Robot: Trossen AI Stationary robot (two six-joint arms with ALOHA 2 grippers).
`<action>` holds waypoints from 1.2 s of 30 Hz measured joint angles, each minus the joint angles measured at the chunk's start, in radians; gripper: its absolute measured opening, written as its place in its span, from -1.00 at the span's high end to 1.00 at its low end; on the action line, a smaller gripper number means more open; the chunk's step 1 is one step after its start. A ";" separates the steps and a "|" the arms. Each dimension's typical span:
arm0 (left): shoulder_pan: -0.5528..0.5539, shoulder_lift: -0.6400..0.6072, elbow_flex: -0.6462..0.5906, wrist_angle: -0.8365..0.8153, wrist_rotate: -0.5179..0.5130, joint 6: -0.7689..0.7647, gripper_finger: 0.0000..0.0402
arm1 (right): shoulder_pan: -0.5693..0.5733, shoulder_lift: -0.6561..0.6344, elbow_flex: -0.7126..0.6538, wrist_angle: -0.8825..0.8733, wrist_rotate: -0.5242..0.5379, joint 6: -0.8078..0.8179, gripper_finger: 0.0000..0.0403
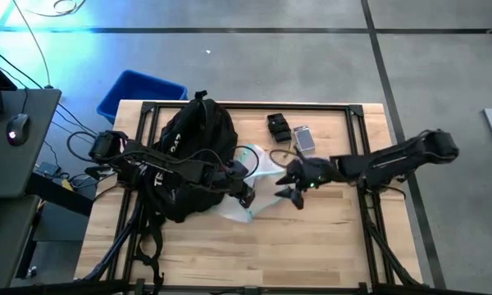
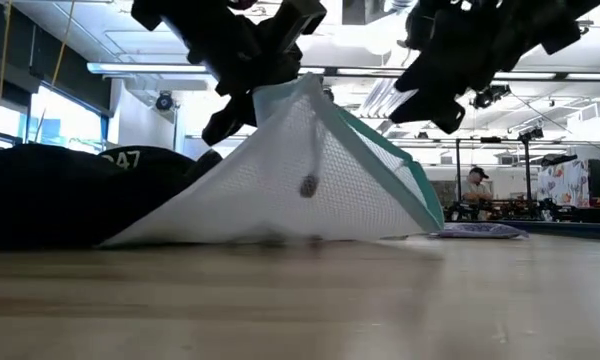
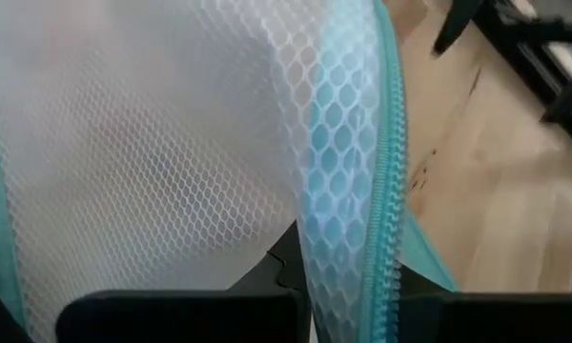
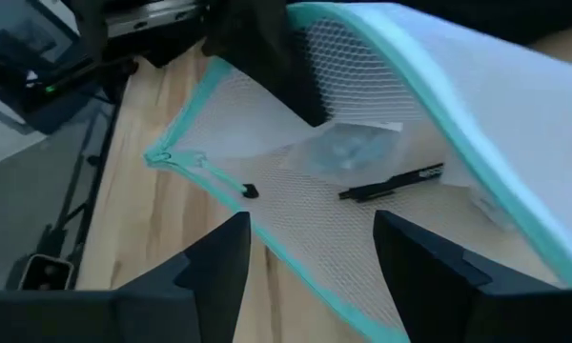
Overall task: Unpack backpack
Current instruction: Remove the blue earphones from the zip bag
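backpack [image 1: 189, 160]: black, small white lettering
mesh pouch [image 2: 310, 180]: white honeycomb netting, teal edging and zipper
pen [image 4: 391, 183]: black, inside the pouch
bin [image 1: 139, 92]: blue
table [image 1: 312, 238]: pale wood grain
grippers: dark
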 joint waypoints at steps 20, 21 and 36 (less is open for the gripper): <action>-0.015 0.021 -0.226 0.215 0.145 0.085 1.00 | 0.032 0.637 0.429 -0.080 0.272 0.374 -0.01; -0.015 0.021 -0.226 0.211 0.156 0.093 1.00 | 0.028 0.648 0.438 -0.088 0.273 0.388 -0.01; -0.021 -0.135 -0.224 0.034 0.115 0.182 1.00 | 0.003 0.669 0.443 -0.063 0.360 0.449 0.48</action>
